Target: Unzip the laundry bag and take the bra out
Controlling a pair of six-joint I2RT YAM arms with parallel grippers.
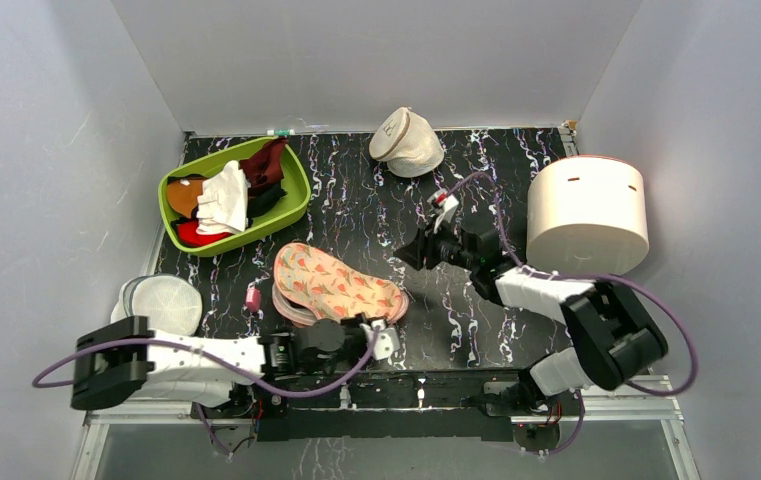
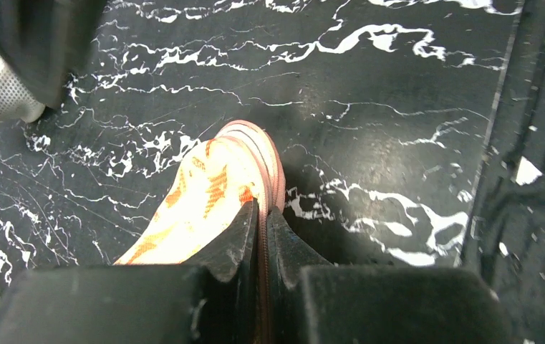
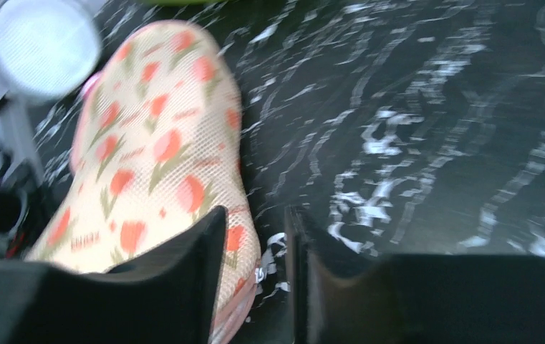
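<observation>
The peach-pink laundry bag [image 1: 336, 285] with red-orange and green motifs lies at the table's middle and looks closed. My left gripper [image 1: 384, 338] is at its near right edge. In the left wrist view it [image 2: 262, 209] is shut on the bag's pink zip seam [image 2: 263, 172]. My right gripper [image 1: 404, 252] hovers just right of the bag's right lobe. In the right wrist view it [image 3: 255, 215] is open over the bag's end [image 3: 155, 143], with a small metal zip pull [image 3: 258, 276] between the fingers. The bra is hidden.
A green bin [image 1: 296, 200] of clothes stands at the back left. A cream domed pouch [image 1: 408, 142] lies at the back, a white cylinder [image 1: 586, 215] at the right, and a white round mesh bag [image 1: 161, 303] at the near left.
</observation>
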